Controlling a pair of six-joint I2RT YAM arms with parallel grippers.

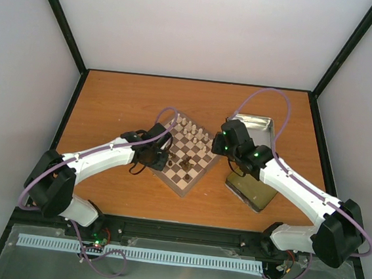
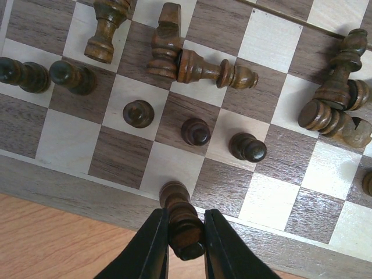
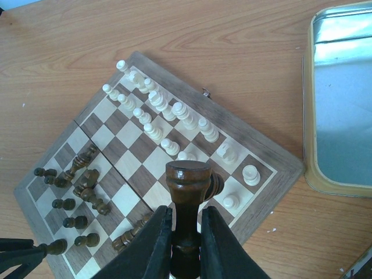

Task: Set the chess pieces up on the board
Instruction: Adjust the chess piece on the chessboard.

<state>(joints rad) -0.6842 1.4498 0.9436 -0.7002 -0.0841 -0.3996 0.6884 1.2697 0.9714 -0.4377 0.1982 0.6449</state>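
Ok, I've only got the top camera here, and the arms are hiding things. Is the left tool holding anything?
Observer: Yes. The left tool is shut on a dark piece, over the rim of the board.
Operator: And the right tool?
Observer: The right tool is shut on a flat-topped dark piece, gripped around its stem.
Operator: Are the dark ones on the board standing?
Observer: Mixed. Three dark pawns stand just ahead of the left tool, and a toppled dark piece lies on its side beyond them.
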